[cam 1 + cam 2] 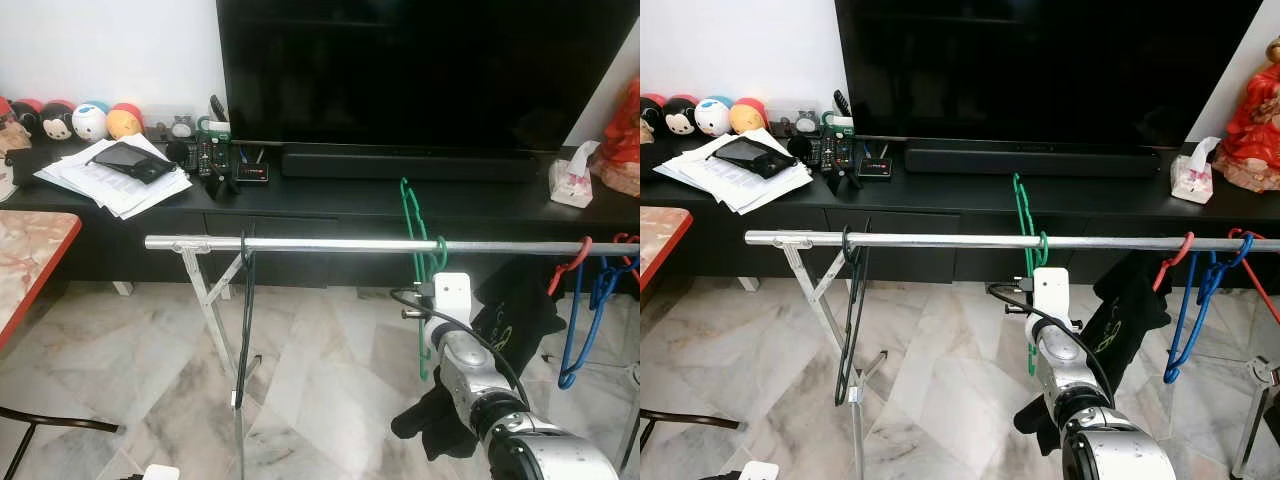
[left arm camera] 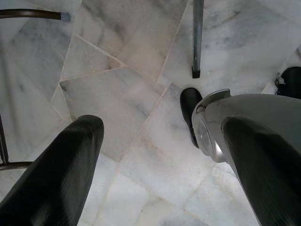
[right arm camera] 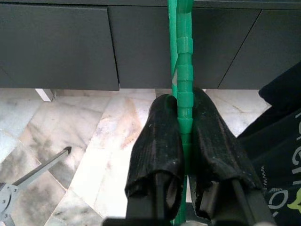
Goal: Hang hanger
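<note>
Clamped tight, my right gripper (image 3: 184, 123) pinches the green hanger (image 3: 181, 56), its hook already over the rail (image 1: 330, 244) at twelve o'clock; next I'd release and back off.

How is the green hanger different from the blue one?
The green hanger sits near the middle of the metal rail; the blue hanger is toward the rail's right end. The green hanger is squeezed between the right gripper jaws, while nothing holds the blue one. Part of the green hanger sticks up above the rail; the blue one dangles below. Both meet the same rail.
</note>
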You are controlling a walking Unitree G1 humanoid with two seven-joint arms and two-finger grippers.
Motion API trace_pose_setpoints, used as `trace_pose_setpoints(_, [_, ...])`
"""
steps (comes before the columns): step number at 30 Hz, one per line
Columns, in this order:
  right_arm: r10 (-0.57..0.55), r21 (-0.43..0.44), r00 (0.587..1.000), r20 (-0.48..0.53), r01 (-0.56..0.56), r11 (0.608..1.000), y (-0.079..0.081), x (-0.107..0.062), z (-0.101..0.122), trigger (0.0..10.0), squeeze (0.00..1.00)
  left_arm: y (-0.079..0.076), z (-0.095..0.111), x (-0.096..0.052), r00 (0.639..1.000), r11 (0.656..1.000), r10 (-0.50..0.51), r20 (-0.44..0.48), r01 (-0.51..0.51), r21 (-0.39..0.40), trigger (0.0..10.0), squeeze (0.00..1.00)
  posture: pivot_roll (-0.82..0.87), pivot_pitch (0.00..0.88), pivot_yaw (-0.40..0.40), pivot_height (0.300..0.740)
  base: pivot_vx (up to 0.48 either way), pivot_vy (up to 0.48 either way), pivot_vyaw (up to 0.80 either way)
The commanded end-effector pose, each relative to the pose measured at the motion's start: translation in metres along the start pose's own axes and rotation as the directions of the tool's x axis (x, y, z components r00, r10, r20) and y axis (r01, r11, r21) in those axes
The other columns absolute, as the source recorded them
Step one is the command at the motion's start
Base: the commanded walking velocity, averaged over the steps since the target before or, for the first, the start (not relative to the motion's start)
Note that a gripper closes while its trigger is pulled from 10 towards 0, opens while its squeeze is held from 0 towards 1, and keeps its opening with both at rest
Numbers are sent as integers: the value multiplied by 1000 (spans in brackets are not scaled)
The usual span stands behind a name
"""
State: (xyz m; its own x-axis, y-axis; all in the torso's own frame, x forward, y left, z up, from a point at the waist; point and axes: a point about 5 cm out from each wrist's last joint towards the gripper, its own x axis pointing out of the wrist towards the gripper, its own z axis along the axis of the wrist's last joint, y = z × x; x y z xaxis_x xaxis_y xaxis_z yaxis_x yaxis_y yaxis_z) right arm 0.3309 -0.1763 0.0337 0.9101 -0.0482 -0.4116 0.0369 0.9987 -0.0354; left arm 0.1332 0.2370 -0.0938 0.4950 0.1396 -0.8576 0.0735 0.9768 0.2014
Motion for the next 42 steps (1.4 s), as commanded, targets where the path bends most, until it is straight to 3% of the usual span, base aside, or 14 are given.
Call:
trace_pose_setpoints(1, [-4, -4, 1000, -22, 4, 1000, -1, 0, -2, 10000, 1000, 0, -6, -1, 1000, 1000, -5, -27, 5, 23, 10000, 0, 15, 0, -74, 740, 0, 0, 0])
trace_pose_setpoints(6, [0, -6, 1000, -20, 0, 1000, -1, 1, 1, 10000, 1000, 0, -7, -1, 1000, 1000, -5, -28, 5, 23, 10000, 0, 15, 0, -75, 740, 0, 0, 0])
trace_pose_setpoints(10, [23, -16, 996, -91, -24, 1000, 2, 1, -4, 10000, 1000, -1, -7, -1, 1000, 1000, -8, -30, 8, 24, 10000, 0, 15, 0, -75, 740, 0, 0, 0])
trace_pose_setpoints(11, [31, -23, 995, -97, -33, 999, 3, 1, -5, 10000, 831, -2, -7, -1, 999, 1000, -9, -31, 10, 24, 10000, 0, 15, 0, -75, 740, 0, 0, 0])
trace_pose_setpoints(12, [31, -23, 995, -97, -33, 999, 3, 1, -5, 10000, 831, -2, -7, -1, 999, 1000, -9, -31, 10, 24, 10000, 0, 15, 0, -75, 740, 0, 0, 0])
trace_pose_setpoints(13, [31, -23, 995, -91, -33, 999, 3, 1, -4, 10000, 345, -2, -7, -1, 999, 1000, -9, -31, 10, 24, 10000, 0, 18, 0, -76, 740, 0, 0, 0])
trace_pose_setpoints(14, [32, -19, 996, -88, -34, 999, 3, 1, -3, 10000, 0, -2, -7, -1, 999, 1000, -9, -31, 10, 24, 10000, 0, 18, 0, -76, 740, 0, 0, 0])
trace_pose_setpoints(17, [33, 24, 997, -70, -31, 999, 3, 3, 2, 10000, 0, -2, -7, -1, 999, 1000, -8, -32, 9, 24, 10000, 0, 18, 0, -76, 740, 0, 0, 0])
trace_pose_setpoints(26, [27, 23, 999, -39, -27, 999, 4, 7, 19, 10000, 0, -1, -8, -1, 999, 1000, -9, -33, 10, 26, 10000, 0, 13, 0, -74, 740, 0, 0, 0])
trace_pose_setpoints(42, [36, 9, 996, -78, -36, 999, 11, 6, 23, 10000, 0, -4, -10, -2, 999, 999, -19, -36, 20, 29, 10000, 0, 0, 0, -80, 740, 0, 0, 0])
